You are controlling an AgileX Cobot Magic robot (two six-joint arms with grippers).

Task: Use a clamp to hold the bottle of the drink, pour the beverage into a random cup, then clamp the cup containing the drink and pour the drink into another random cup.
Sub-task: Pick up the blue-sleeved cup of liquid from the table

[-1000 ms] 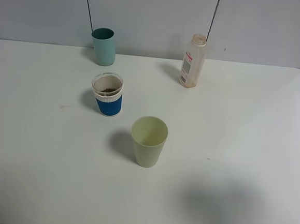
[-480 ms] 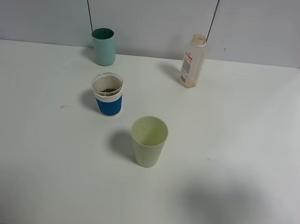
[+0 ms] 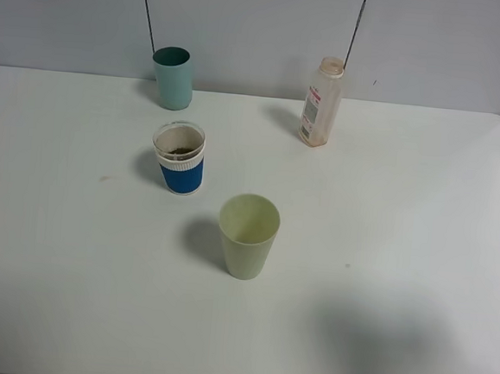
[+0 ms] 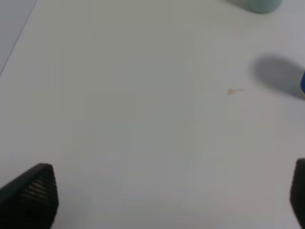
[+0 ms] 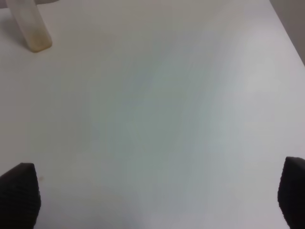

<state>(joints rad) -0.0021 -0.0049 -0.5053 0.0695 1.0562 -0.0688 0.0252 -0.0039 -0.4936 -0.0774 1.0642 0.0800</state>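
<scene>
The clear bottle (image 3: 320,102) with a white-and-pink label stands upright at the back right of the white table; its base (image 5: 33,36) shows in the right wrist view. The blue cup with a white upper band (image 3: 179,158) stands left of centre, a little reddish-brown liquid at its bottom. Behind it, at the back left, stands the teal cup (image 3: 173,78). Neither arm appears in the high view. My left gripper (image 4: 171,195) is open over bare table, with the teal cup's base (image 4: 261,5) and a sliver of the blue cup (image 4: 302,85) at the picture's edges. My right gripper (image 5: 157,195) is open and holds nothing.
A pale green cup (image 3: 248,236) stands near the table's middle, in front of the blue cup. Two dark cables (image 3: 148,10) hang down the grey back wall. A small brown spot (image 4: 233,91) marks the table left of the blue cup.
</scene>
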